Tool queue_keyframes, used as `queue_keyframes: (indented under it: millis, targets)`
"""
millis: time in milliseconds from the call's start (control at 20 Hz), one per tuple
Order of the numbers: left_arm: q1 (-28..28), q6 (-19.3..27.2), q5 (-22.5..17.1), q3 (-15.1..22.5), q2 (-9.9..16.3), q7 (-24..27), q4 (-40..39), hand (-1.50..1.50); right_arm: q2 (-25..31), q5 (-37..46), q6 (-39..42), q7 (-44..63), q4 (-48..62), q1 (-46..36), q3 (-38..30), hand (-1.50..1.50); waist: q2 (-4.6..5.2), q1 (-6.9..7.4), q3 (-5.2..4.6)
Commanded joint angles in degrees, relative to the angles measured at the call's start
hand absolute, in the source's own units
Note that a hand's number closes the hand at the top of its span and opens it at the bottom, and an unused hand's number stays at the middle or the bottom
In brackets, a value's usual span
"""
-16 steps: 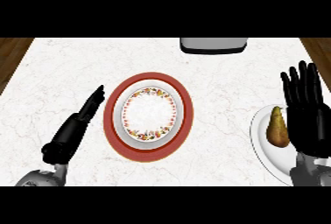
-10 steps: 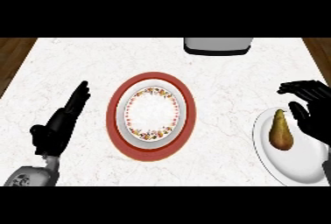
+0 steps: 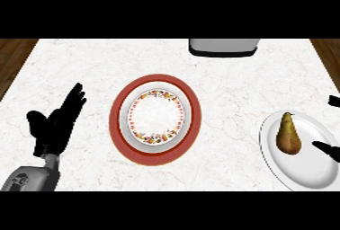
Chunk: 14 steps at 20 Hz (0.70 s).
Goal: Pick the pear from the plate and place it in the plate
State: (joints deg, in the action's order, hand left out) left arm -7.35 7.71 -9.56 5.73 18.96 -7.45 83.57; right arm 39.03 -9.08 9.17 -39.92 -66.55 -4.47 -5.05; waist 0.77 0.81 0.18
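- Brown pear (image 3: 288,136) is lying on the white plate (image 3: 312,170) at right, not yet grasped
- Right hand (image 3: 330,150) is slipping off the right edge; fingers unclear
- Left hand (image 3: 56,122) is resting open, lower left

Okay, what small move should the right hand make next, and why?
Probably bring the right hand inward over the pear and curl its fingers round it. The pear lies ungrasped on the white plate, and only fingertips show at the view's right edge.
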Motion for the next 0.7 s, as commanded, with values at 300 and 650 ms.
queue_keyframes:
  millis: [300, 650]
  targets:
    - [-4.2, -0.9, 0.1, -2.2, -1.1, -1.3, -5.3, 0.00, 4.8, 19.3, -3.2, -12.1, 15.9, -5.3, 5.7, -1.50, -0.54, -0.30, -0.14]
    - [-2.9, -2.6, 0.9, -4.2, -0.9, 0.3, -5.4, 0.00, 4.7, 24.5, -2.2, -1.7, 10.3, -7.3, 7.7, -1.50, -0.84, -0.86, -0.23]
